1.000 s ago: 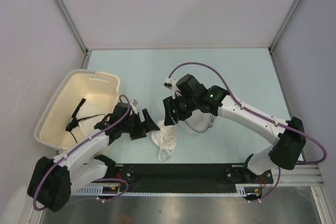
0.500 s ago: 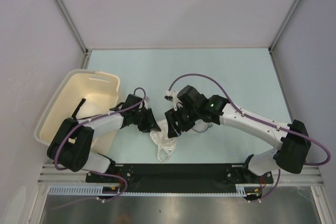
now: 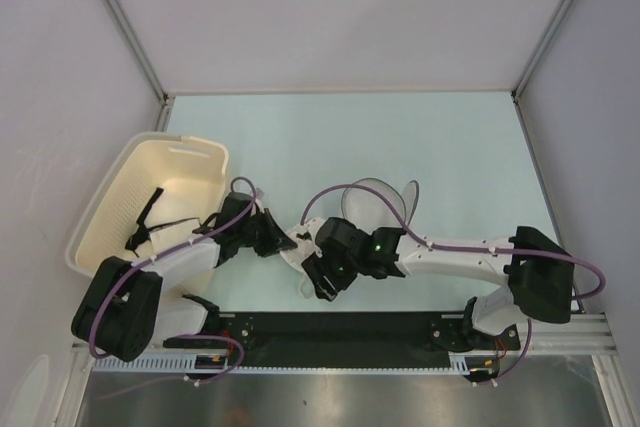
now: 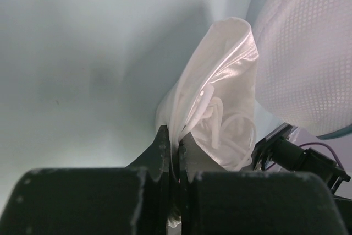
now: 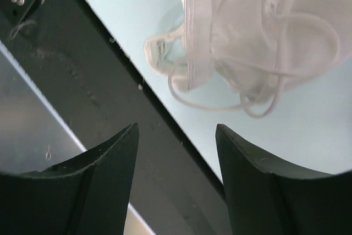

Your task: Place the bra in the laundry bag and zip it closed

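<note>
I see the bra [image 3: 300,255] as a crumpled heap of glossy white satin with thin looped straps. It lies on the table [image 3: 450,147] outside the laundry bag [image 3: 375,202], just beside the round mesh rim at about 7 o'clock from it. From above, my left gripper [image 3: 283,240] sits at the bra's 10 o'clock and the right gripper [image 3: 322,283] at its 5 o'clock, but the grip is hidden there. The left wrist view settles it: the jaws are pressed together on a fold of satin, which rises in a shiny peak with mesh at 2 o'clock. The right wrist view shows that gripper's fingers [image 5: 110,174] spread wide and holding nothing, the straps at 1 o'clock, a black rail [image 5: 82,70] beneath
</note>
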Controlling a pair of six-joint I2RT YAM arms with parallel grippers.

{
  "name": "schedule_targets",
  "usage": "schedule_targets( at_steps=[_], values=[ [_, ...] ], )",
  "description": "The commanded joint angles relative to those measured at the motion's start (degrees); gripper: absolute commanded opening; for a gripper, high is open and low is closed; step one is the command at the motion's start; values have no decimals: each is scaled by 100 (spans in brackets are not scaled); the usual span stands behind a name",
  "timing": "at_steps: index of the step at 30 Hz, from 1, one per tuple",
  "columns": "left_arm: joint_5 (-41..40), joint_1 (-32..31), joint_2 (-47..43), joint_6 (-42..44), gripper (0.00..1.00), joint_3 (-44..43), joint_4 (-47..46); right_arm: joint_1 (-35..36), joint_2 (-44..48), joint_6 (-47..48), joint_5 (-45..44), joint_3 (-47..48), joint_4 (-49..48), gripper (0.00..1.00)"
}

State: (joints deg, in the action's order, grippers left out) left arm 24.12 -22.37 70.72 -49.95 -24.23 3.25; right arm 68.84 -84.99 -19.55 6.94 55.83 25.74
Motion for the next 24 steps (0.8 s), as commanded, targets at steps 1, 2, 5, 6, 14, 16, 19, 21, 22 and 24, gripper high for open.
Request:
schedule_targets(
  at_steps=[1, 2, 5, 6, 14, 16, 19, 21, 22, 24],
  values=[
    [-241, 31, -286, -471, 0, 234, -571, 77, -202, -373, -518, -160, -938, 64],
    [-285, 31, -330, -489, 0, 269, -571, 86, -254, -478, -553, -230, -1174, 64],
    [-408, 31, -515, -559, 0, 375, -588, 138, -351, -733, -685, -468, -1500, 63],
    [-425, 31, -550, -577, 0, 418, -597, 165, -395, -778, -772, -555, -1580, 61],
    [-470, 31, -603, -524, 0, 472, -632, 367, -835, -1261, -1476, -556, -1800, 39],
    [-426, 31, -585, -489, 0, 480, -632, 376, -922, -1288, -1598, -521, -1835, 34],
    [-443, 31, -594, -358, 0, 445, -492, 393, -967, -1236, -1748, -311, -1582, 17],
    [-505, 31, -603, -156, 0, 367, -369, 394, -871, -1192, -1740, -178, -1265, 5],
    [-505, 31, -594, -85, 0, 349, -203, 385, -818, -1130, -1644, -126, -1151, 1],
    [-557, 31, -586, 81, 0, 296, -52, 376, -511, -1042, -1503, 23, -922, 0]
  ],
)
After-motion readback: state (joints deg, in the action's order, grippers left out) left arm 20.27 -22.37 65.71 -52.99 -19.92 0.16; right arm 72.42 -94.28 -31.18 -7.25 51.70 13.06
